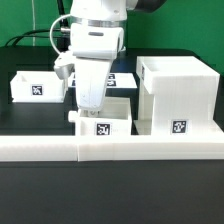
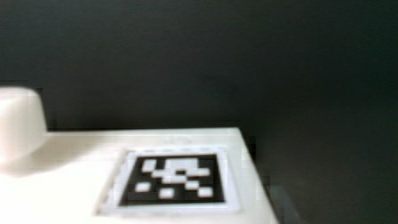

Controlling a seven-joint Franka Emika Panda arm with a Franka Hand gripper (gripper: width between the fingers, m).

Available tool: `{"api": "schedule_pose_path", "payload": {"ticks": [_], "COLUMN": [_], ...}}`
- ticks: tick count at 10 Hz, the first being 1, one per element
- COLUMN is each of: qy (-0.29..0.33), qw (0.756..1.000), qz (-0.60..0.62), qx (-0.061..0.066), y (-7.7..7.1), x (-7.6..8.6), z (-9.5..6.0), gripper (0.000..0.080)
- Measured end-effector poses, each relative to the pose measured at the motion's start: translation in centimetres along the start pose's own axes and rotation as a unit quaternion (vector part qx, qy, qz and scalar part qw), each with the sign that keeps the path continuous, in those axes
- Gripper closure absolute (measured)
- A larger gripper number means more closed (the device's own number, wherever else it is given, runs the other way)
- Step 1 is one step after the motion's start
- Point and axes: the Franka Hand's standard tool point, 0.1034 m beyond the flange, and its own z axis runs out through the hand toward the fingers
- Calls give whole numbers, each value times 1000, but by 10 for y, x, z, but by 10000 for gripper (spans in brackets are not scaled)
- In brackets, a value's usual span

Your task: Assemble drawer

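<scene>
Black table (image 1: 30, 200) carries the drawer parts: tall casing (image 1: 175, 95) stands near the pincer (image 1: 88, 108) on the exterior view's right, and a long white rail (image 1: 110, 150) lies on the camera side of it. Middle tray (image 1: 115, 122) sits directly under the pincer; second tray (image 1: 35, 88) is apart on its opposite side. Pincer tips are hidden, so open or closed cannot be told; the wrist view shows a blurred tag (image 2: 175, 180) on white plastic.

Arm (image 1: 97, 40) hangs from above, wrist vertical; hand (image 1: 88, 108) points straight down, finger gap indiscernible.
</scene>
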Motion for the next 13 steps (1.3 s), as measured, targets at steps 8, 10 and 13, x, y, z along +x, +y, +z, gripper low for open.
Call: {"api": "schedule_pose_path", "payload": {"ticks": [8,10,13], "qy": [5,5,9], "qw": [1000,1000,1000], "qz": [2,3,3], "qx": [-27,-25,-19], "y": [1,-1,2], "x": [2,3,17], "z": [1,2,0], "gripper": [757,757,757]}}
